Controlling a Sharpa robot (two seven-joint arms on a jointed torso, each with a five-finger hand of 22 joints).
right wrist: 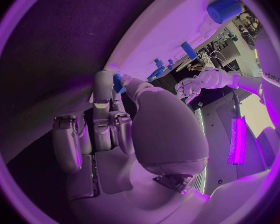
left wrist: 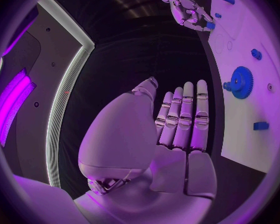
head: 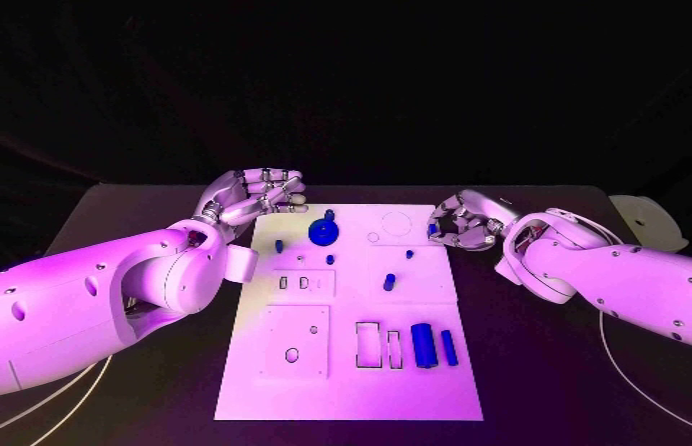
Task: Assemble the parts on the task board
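**Right hand carries a small blue part at the board's right edge; left hand idle at the far left corner.**

The right hand [head: 464,223] pinches a small blue part [head: 433,229] between thumb and a fingertip, just over the right edge of the task board [head: 346,386]; the left wrist view shows the same pinch [left wrist: 210,25]. The left hand [head: 257,194] rests beside the board's far left corner, fingers straight, close together and holding nothing [left wrist: 184,119]. The blue gear [head: 325,231] sits on the board, near the left hand. Judgement: the step is seating the pinched part. Which socket it belongs in I cannot tell. Advice: keep the part upright, lower it slowly over its seat, and release only once it is seated.
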